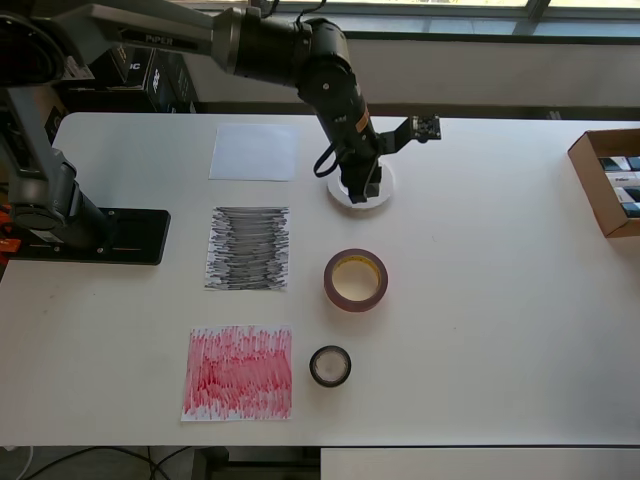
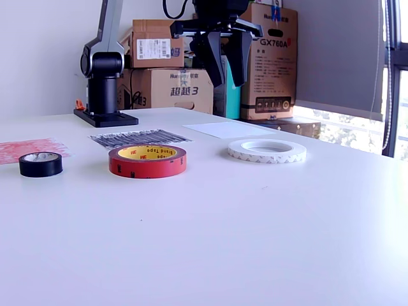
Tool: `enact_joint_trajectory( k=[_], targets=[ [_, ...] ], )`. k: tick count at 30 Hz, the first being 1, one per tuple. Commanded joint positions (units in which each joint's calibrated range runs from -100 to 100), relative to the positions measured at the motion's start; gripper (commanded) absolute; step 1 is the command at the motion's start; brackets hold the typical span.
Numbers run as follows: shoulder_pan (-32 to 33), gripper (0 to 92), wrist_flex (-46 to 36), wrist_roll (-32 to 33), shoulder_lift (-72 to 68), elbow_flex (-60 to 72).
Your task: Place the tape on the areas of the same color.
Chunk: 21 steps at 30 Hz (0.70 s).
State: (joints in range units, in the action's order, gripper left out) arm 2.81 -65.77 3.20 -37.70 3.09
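The white tape ring [image 1: 340, 196] lies flat on the table to the right of the white sheet [image 1: 253, 151] in the overhead view. My gripper [image 1: 362, 185] hangs over this ring. In the exterior view the gripper [image 2: 227, 81] is open and empty, well above the white ring [image 2: 268, 151]. The red-brown ring [image 1: 377, 285] with a yellowish core lies beside the black scribbled sheet [image 1: 248, 248]. The small black ring [image 1: 316, 366] lies beside the red scribbled sheet [image 1: 238, 372]. None of the rolls is on a sheet.
An open cardboard box [image 1: 600, 180] sits at the table's right edge in the overhead view. The arm's black base [image 1: 100, 235] stands at the left. Stacked cartons [image 2: 172, 83] stand behind the table in the exterior view.
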Motion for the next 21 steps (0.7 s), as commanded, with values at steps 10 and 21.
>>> enact_joint_trajectory(
  k=[10, 21],
  targets=[
    [1.9, 47.9, 1.3, -0.3, -7.0, -0.2],
    [3.6, 47.9, 2.1, -1.5, -10.2, -0.1]
  ],
)
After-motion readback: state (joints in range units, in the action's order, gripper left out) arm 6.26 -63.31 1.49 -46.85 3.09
